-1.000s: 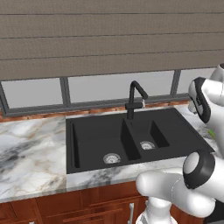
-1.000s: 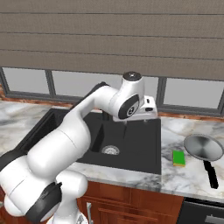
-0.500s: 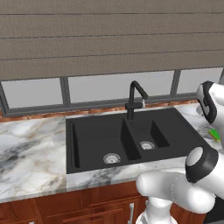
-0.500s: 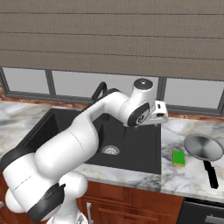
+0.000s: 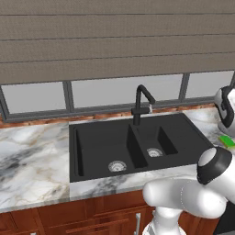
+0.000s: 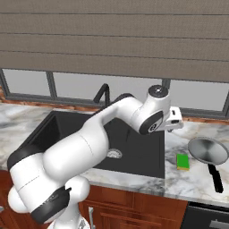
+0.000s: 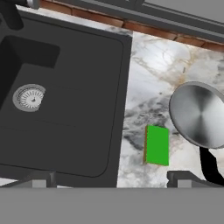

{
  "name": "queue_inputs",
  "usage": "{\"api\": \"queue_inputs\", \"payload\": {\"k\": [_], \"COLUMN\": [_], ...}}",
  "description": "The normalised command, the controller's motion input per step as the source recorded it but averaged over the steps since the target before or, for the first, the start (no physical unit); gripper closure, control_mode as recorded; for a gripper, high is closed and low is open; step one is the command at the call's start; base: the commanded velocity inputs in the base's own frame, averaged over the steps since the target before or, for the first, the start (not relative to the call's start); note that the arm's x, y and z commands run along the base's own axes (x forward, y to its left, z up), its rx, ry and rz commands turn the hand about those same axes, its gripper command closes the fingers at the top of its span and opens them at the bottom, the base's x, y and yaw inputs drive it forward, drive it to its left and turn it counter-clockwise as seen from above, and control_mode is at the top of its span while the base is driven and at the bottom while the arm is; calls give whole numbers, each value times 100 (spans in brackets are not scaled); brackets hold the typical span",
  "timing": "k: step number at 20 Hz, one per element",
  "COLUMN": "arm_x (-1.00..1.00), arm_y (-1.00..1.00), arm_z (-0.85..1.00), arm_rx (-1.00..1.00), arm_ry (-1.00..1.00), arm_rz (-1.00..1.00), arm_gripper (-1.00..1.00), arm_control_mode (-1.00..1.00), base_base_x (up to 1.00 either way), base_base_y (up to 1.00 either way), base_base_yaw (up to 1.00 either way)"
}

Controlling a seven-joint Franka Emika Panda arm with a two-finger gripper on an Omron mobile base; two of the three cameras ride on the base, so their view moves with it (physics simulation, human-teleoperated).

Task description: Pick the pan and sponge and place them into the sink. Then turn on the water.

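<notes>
Sink (image 5: 133,142) black, double-basined, set in marble desk (image 5: 32,170); sponge (image 5: 227,141) peeking green at far right, beneath the wrist. From the right base: fingers (image 6: 175,121) above desk past sink's right edge; sponge (image 6: 182,161) below, pan (image 6: 207,150) right of it. Hand view: fingers (image 7: 111,177) wide apart, empty; sponge (image 7: 157,145) between them; pan (image 7: 197,114) just beyond, right.

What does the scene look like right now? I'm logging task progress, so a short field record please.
pan: on the marble counter, right of the sink, black handle toward the front edge
sponge: flat on the counter, between sink and pan
sink: both basins bare, drains visible
faucet: no water running
gripper: open, holding nothing, above the sink's right edge
task steps done: none
</notes>
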Motion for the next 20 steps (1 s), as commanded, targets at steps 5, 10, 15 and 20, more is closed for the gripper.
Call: {"api": "queue_inputs", "payload": {"k": [5,10,15,20], "arm_x": [0,0,0,0], "arm_y": [-31,-32,-32,-33], "arm_z": [-1,-9,-19,-22], "arm_rx": [0,0,0,0], "arm_ry": [0,0,0,0], "arm_rz": [0,0,0,0], "arm_gripper": [-100,-100,-100,-100], "arm_control_mode": [-100,-100,-100,-100], "base_base_x": [0,0,0,0], "base_base_y": [0,0,0,0], "base_base_yaw": [0,0,0,0]}}
